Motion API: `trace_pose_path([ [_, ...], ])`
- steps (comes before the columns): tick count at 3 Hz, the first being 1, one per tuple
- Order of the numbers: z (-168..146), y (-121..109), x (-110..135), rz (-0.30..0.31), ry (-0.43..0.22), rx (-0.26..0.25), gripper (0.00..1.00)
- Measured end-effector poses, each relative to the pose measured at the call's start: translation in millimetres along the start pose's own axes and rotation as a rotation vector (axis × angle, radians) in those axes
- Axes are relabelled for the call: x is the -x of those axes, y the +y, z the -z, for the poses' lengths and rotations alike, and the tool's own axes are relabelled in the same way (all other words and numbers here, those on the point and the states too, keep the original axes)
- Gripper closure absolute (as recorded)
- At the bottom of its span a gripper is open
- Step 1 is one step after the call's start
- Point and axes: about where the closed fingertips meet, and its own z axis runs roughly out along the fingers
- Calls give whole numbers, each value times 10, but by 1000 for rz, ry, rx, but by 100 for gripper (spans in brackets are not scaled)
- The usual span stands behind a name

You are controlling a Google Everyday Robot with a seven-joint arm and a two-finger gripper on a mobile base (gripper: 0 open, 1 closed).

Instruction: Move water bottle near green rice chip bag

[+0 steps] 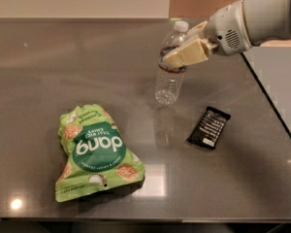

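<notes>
Here, the biggest thing is the dark grey glossy surface [48, 72], which fills nearly the whole view and reflects some lamps. The white robot arm [262, 18] enters from the upper right corner and reaches to the left.

The green rice chip bag [94, 149] lies flat at the lower left part of the surface, crinkled, and its "dang" circle reads upside down from this side.

The water bottle [169, 81] stands upright in the upper middle, with the white cap on top. It is well apart from the bag, up and to the right of it. I cannot tell if its base touches the surface or hangs just over it.

The gripper [177, 52] is closed around the bottle's upper part, at the label band, with one beige finger [189, 52] across its front.

A small black wrapped bar [209, 127] lies right of the bottle's base, near it but not touching.
</notes>
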Motion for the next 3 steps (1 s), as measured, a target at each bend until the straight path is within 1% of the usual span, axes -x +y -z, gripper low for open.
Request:
trace_pose_path([
  [1, 29, 252, -59, 28, 5, -2, 100],
  [2, 3, 442, -152, 53, 14, -5, 100],
  [3, -36, 587, -192, 66, 10, 13, 100],
])
